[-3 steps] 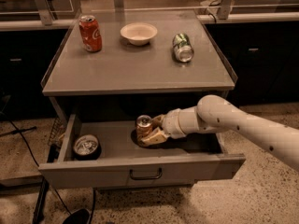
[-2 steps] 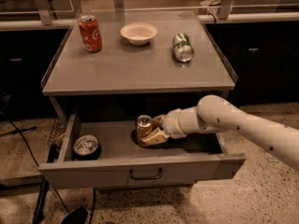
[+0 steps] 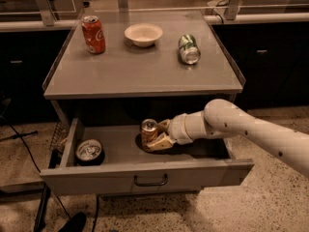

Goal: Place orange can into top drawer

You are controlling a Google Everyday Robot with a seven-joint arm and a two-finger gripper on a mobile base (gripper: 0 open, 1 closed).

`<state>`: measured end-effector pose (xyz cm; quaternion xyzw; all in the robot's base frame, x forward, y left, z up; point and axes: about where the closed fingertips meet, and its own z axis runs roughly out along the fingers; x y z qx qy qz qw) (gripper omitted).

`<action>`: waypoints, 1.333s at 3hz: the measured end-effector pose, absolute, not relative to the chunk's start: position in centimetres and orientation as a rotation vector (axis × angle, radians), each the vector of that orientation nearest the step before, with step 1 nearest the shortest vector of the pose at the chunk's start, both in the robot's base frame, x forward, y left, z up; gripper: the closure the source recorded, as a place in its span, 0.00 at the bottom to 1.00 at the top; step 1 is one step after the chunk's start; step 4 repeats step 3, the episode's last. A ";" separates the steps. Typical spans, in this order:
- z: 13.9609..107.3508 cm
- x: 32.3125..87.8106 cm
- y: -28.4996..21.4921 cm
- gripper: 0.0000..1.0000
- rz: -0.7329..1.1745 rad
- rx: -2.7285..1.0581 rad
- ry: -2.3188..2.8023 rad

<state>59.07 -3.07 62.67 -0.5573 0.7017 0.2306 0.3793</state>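
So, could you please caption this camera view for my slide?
Gripper releases the orange can upright inside the open top drawer.

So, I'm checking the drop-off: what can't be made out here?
Camera view:
- Whether the gripper, inside the drawer, still touches the orange can: its own body hides the contact.
- The orange can's base: hidden by the gripper.
- The drawer's back: dark under the tabletop.
- The arm: cut off at the right edge.
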 end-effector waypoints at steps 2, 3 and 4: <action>62.7 59.1 -3.1 0.00 0.589 -1.424 1.792; 62.7 59.1 -3.1 0.00 0.589 -1.424 1.792; 62.7 59.1 -3.1 0.00 0.589 -1.424 1.792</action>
